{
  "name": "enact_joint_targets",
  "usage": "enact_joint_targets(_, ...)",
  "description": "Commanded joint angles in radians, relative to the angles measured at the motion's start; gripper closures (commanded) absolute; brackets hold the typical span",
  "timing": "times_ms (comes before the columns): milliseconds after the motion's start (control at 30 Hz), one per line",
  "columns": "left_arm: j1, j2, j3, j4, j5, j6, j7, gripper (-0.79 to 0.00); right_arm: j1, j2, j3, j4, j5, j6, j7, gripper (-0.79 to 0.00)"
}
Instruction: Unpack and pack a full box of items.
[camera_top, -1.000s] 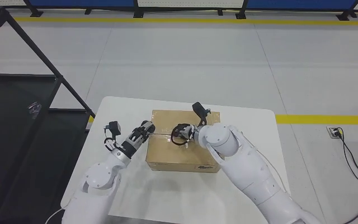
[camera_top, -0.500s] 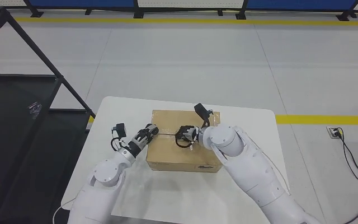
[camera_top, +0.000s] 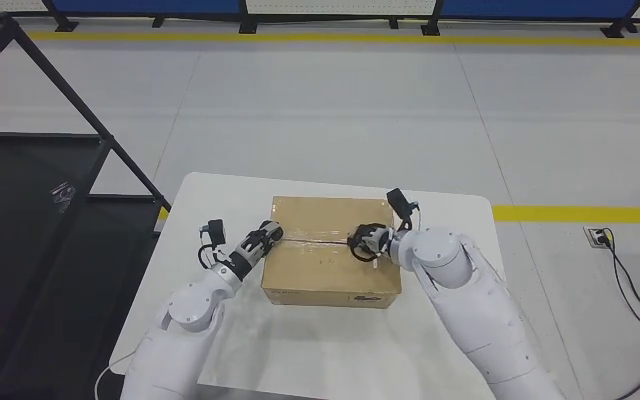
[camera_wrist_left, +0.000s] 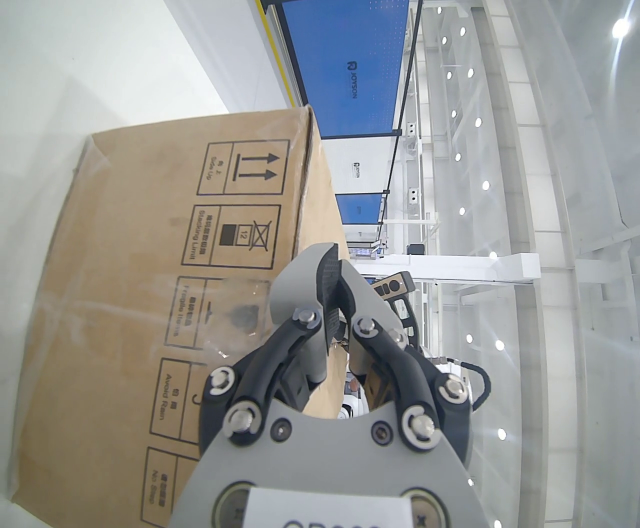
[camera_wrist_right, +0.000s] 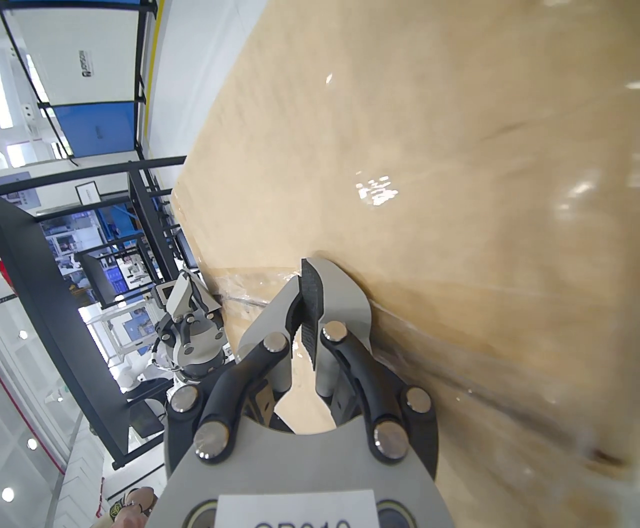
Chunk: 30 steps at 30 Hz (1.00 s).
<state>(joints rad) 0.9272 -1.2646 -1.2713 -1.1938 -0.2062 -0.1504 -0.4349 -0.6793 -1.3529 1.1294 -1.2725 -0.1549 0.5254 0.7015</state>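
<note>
The right gripper (camera_top: 362, 243) had slid along the taped seam (camera_top: 315, 240) from mid-lid toward 3 o'clock; the left gripper (camera_top: 272, 236) held at the lid's 9 o'clock edge. At the centre of the table (camera_top: 200, 200) sat the brown cardboard box (camera_top: 330, 265), flaps sealed under clear tape. Both grippers were pinched empty (pads together). Likely step: breaking the seal; lifting flaps next would need parted fingers.

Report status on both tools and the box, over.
Left tool shut at top edge of box. Right tool shut at the taped seam. Box closed, tape on. Nothing blocking.
</note>
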Motion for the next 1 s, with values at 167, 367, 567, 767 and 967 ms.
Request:
enact_joint_targets(167,-0.001,0.0,-0.006,-0.002,0.005,0.0,-0.005,0.0,-0.088,0.033,0.112,-0.09,-0.021,0.025,0.004,0.0)
enact_joint_targets(367,0.0,0.001,-0.009,-0.008,0.01,0.004,-0.007,0.0,-0.152,0.052,0.192,-0.14,-0.005,0.007,0.007,0.0)
enact_joint_targets(567,0.001,0.0,-0.008,-0.016,0.015,0.009,-0.006,0.0,-0.216,0.069,0.265,-0.186,0.018,-0.016,0.011,0.0)
enact_joint_targets(767,0.004,0.0,-0.013,-0.036,0.019,0.009,0.001,0.0,-0.26,0.081,0.315,-0.187,0.053,-0.049,0.02,0.0)
enact_joint_targets(967,0.037,0.005,-0.05,-0.113,0.016,-0.023,0.036,0.0,-0.289,0.089,0.369,-0.157,0.111,-0.106,-0.011,-0.296)
